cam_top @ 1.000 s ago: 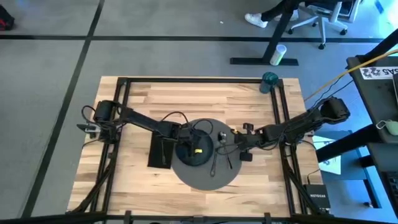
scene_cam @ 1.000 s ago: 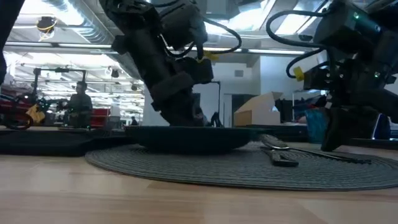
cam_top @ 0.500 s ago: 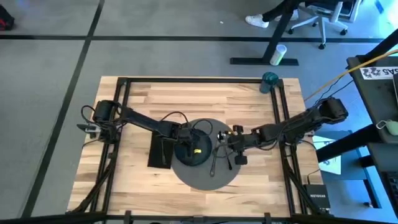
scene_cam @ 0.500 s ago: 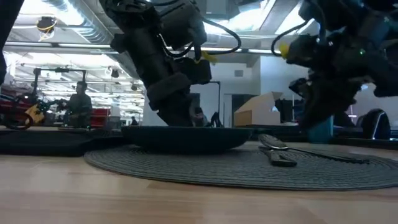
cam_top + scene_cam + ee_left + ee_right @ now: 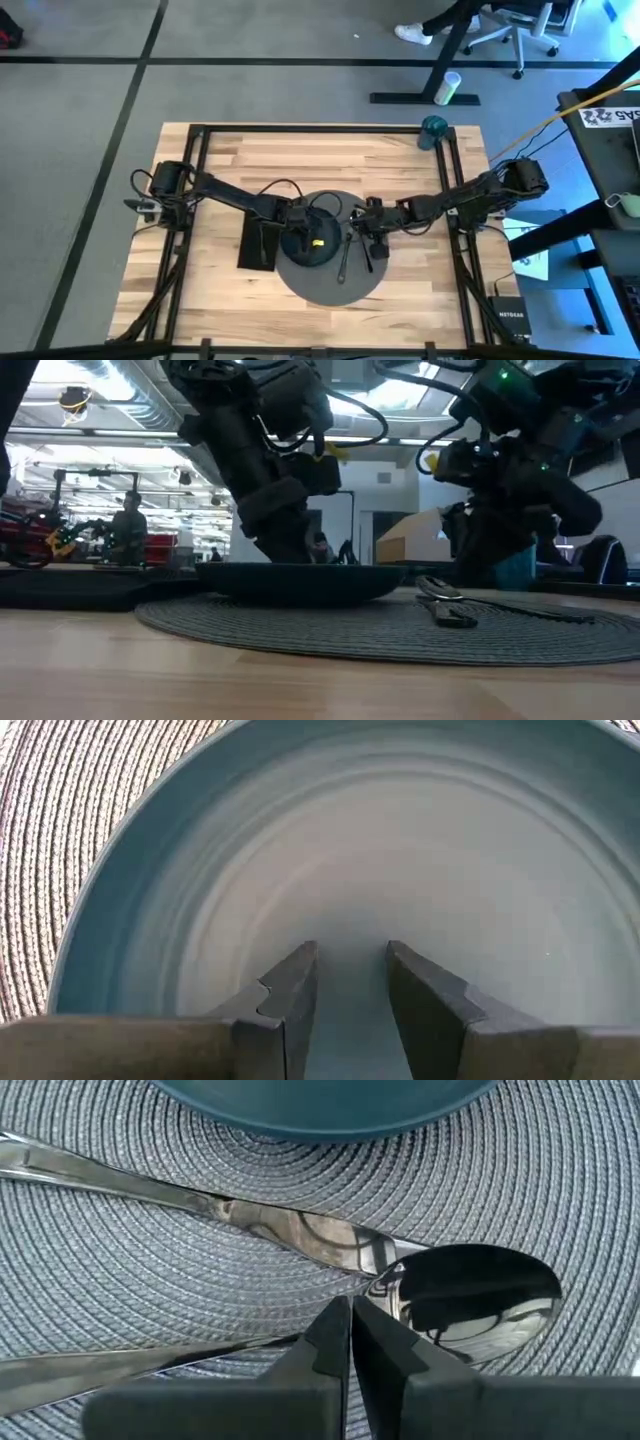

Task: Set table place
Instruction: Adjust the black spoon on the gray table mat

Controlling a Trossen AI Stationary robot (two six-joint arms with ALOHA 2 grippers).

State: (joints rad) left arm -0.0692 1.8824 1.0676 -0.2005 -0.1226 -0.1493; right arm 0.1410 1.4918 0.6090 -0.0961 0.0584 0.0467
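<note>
A dark blue-grey plate [image 5: 312, 243] sits on the round grey placemat [image 5: 335, 280], and a black napkin [image 5: 257, 241] lies left of it. My left gripper [image 5: 350, 982] points down into the plate's hollow, its fingers a little apart with nothing between them. A spoon [image 5: 470, 1295] and another metal piece [image 5: 120, 1365] lie on the mat right of the plate. My right gripper [image 5: 350, 1325] stands shut at the spoon's neck. The teal cup [image 5: 433, 130] stands at the table's far right corner. My left gripper points down at the plate's inner floor [image 5: 350, 900]; whether its tips touch it cannot be told. My right gripper's shut fingertips [image 5: 335, 1320] come slanting down from the table's right at the spoon's neck [image 5: 385, 1275]; the fingers hide whether they touch it.
Black rails [image 5: 452, 190] edge the wooden table [image 5: 300, 160]. Bare wood lies at the far side and near left. In the low view both arms stand close together over the mat [image 5: 380, 630].
My right gripper has gone toward the table's left, from the mat's right edge in over the cutlery beside the plate, and a little higher above the mat. The plate, napkin and cutlery lie as before.
</note>
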